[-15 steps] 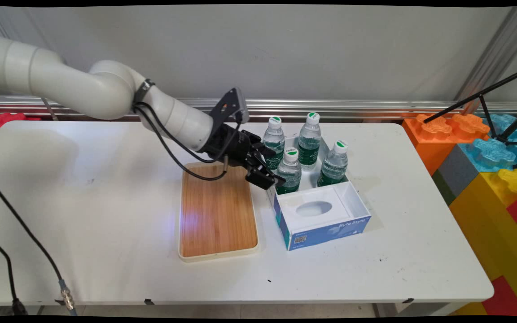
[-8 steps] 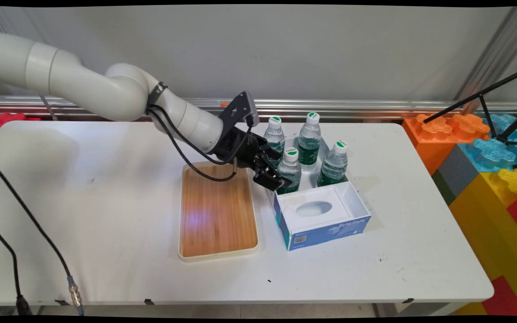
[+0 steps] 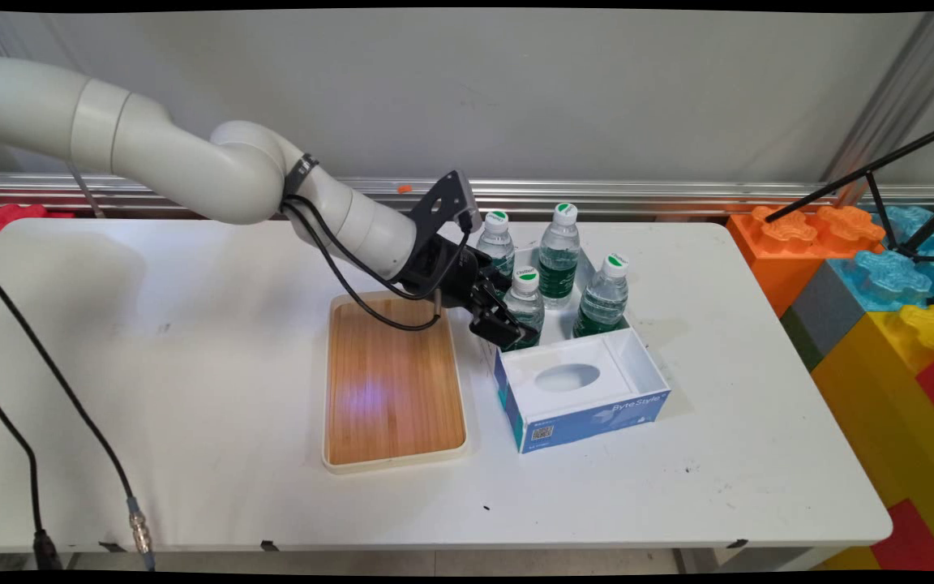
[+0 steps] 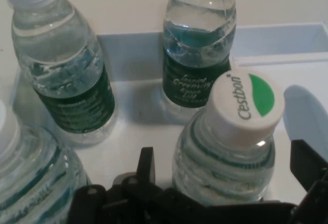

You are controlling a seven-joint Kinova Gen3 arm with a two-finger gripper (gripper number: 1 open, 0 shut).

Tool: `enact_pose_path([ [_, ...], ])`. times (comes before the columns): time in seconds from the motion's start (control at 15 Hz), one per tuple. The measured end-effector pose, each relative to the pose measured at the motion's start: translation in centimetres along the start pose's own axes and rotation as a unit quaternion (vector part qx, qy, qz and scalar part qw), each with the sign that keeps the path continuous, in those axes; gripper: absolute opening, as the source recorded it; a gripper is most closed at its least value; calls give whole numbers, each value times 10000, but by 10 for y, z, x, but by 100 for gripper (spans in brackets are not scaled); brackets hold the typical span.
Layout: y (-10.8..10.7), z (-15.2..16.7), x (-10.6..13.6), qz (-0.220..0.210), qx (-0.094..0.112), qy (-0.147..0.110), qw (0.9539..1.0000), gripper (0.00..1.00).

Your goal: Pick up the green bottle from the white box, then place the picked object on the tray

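The white table (image 3: 191, 341) carries, from largest to smallest, a bamboo tray (image 3: 392, 381) with a cream rim at centre, a blue and white box (image 3: 589, 397) lettered "Byte Style" just beside it at 3 o'clock, and four water bottles standing upright in the box's far compartment. The box's near compartment holds a white insert with an oval hollow (image 3: 567, 376).

Against the frame one second ago, the arm has advanced toward 3 o'clock; the gripper (image 3: 509, 323) has left the tray's far right corner and closed in on the front-left bottle (image 3: 525, 307). The tray, the box and the bottles have not shifted.

In the hand view, the gripper (image 4: 228, 180) stands wide apart, one finger (image 4: 146, 165) on each side of the Cestbon bottle (image 4: 225, 157), whose white cap (image 4: 246, 103) bears a green mark. No contact between fingers and bottle is visible. Two further bottles stand beyond it, one at 10 o'clock (image 4: 66, 85) and one at 12 o'clock (image 4: 197, 55).

Concealed or uncertain: in the main view the gripper covers the lower left of the front-left bottle and the lower part of the rear-left bottle (image 3: 498, 243). In the hand view a fourth bottle (image 4: 28, 183) is cut off at the lower left edge, and the right finger is partly out of frame. Label text on the rear bottles is not legible.
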Motion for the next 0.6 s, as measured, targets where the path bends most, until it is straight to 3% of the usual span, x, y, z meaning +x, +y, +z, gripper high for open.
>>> enact_pose_path([
  [0.33,0,4,1,-32,1,11,10000,100],
  [0.4,0,5,1,-39,0,13,10000,0],
  [0.6,0,6,1,-50,-1,15,10000,0],
])
